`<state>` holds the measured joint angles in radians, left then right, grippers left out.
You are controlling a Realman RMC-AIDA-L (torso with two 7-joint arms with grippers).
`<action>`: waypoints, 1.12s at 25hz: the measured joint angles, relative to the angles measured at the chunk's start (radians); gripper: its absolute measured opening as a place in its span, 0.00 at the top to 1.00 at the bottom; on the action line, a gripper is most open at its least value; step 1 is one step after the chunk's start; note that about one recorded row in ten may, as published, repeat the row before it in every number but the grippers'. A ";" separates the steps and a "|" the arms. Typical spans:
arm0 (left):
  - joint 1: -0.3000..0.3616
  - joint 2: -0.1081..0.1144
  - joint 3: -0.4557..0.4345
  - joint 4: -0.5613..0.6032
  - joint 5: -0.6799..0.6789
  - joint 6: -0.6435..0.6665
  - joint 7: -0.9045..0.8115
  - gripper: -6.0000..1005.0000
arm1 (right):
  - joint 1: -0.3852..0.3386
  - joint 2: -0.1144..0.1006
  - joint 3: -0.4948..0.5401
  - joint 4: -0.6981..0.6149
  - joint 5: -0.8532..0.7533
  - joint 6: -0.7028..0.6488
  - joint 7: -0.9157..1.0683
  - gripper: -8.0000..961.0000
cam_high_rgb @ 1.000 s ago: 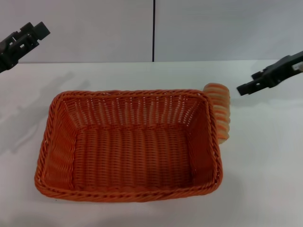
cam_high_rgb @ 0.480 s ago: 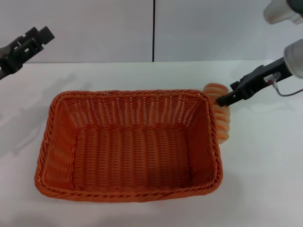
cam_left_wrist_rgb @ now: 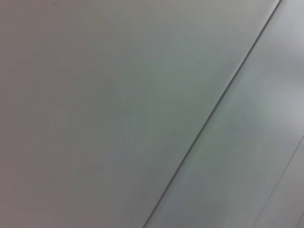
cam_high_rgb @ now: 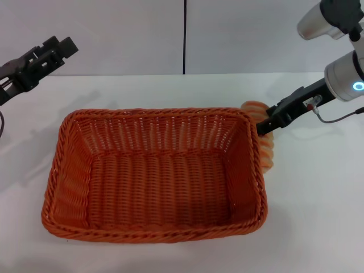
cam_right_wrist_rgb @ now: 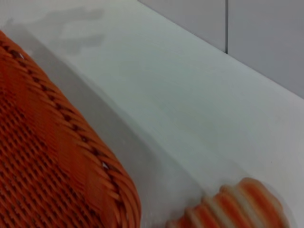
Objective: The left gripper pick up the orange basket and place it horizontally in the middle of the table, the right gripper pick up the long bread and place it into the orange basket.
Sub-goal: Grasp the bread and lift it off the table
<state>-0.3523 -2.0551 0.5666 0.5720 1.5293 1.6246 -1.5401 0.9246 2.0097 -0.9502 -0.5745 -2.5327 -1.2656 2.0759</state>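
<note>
The orange basket (cam_high_rgb: 152, 173) sits lengthwise in the middle of the table (cam_high_rgb: 318, 193), its open top ready for the loaf, so that part of the task looks done. The right gripper (cam_high_rgb: 263, 126) hovers at the long bread (cam_high_rgb: 266, 142), which lies just below its tip against the basket's right wall; its jaws stand open, but I cannot tell whether they touch it. The left gripper (cam_high_rgb: 60, 46) hangs idle, far off.

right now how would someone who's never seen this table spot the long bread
Find the big orange basket in the middle of the white table. The long bread lies just outside its right wall, with the right gripper at its far end. It alone is ridged, striped orange and cream.
</note>
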 joint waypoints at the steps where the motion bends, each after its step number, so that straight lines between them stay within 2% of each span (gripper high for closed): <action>1: -0.001 0.000 0.006 0.000 0.000 -0.001 0.001 0.22 | 0.004 0.002 -0.001 0.005 0.000 0.005 -0.001 0.24; 13: -0.002 0.000 0.010 -0.001 0.000 -0.003 0.002 0.22 | 0.012 0.012 -0.022 0.013 0.000 0.019 0.002 0.24; 21: -0.002 0.001 0.015 -0.001 0.001 -0.003 0.003 0.22 | 0.018 0.012 -0.025 0.023 -0.018 0.029 0.027 0.43; 28: -0.002 0.001 0.017 -0.001 0.002 -0.004 0.003 0.22 | -0.005 0.016 -0.015 -0.021 -0.014 0.020 0.027 0.49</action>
<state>-0.3544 -2.0539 0.5838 0.5706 1.5310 1.6204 -1.5367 0.9197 2.0261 -0.9654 -0.5953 -2.5468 -1.2456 2.1027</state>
